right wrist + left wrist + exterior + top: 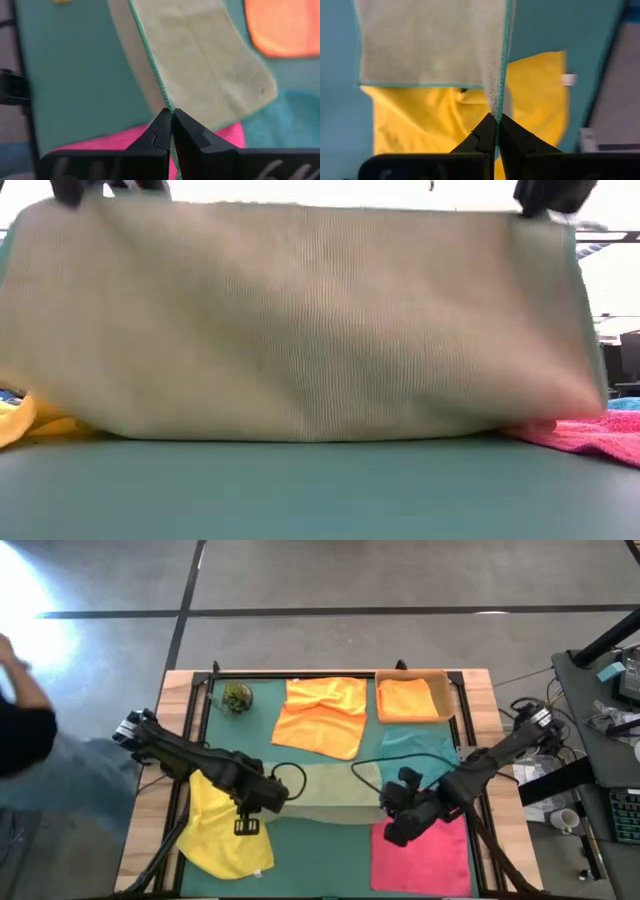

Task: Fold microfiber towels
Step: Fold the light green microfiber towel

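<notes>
One soft olive-green microfiber towel [300, 330] hangs mid-table, pinched at its upper corners by the left gripper [496, 120] and right gripper [171, 116]. Around it lie five more: two orange, one yellow, one pink, and seemingly one teal.

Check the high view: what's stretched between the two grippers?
The olive green towel spans from the left gripper to the right gripper; each is shut on an edge. The low view shows it hanging.

The olive green towel [300, 320] is soft, finely ribbed matt cloth with a stitched teal hem, the yellow towel [530, 100] and pink towel [590, 435] look fuzzier, the table's mat [320, 490] is smooth matt teal, its border [150, 810] bare pale wood.
</notes>
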